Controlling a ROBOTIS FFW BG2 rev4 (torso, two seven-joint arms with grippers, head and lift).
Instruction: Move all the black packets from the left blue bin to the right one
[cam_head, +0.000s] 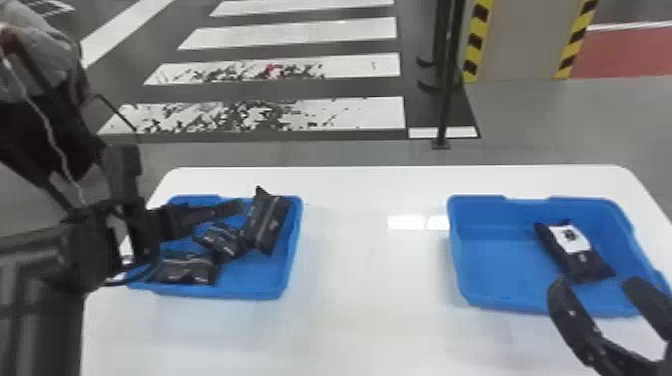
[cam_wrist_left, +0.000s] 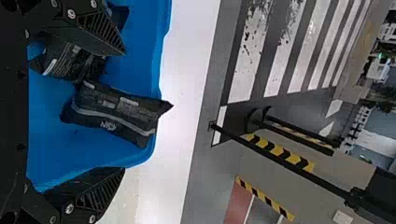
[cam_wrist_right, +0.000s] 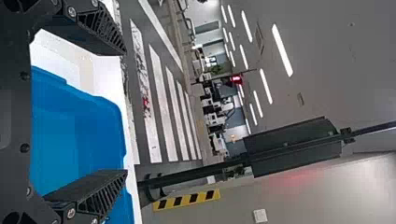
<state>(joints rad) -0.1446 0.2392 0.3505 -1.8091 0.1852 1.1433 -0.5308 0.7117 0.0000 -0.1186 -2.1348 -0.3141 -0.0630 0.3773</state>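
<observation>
Left gripper and right gripper gape wide, empty.
Black packets lie jumbled in the left bin, perhaps three, the left arm covering its left side; one packet lies in the right bin.

On the bench: L bin on L side, R bin on R side, well apart. In L bin, at least 3 pkts: one pkt in back R corner, end up at back rim; mid pkt just L of it; front pkt nr front L. In R bin, lone pkt R of ctr. Behind bench: post on floor, crosswalk L of post.
</observation>
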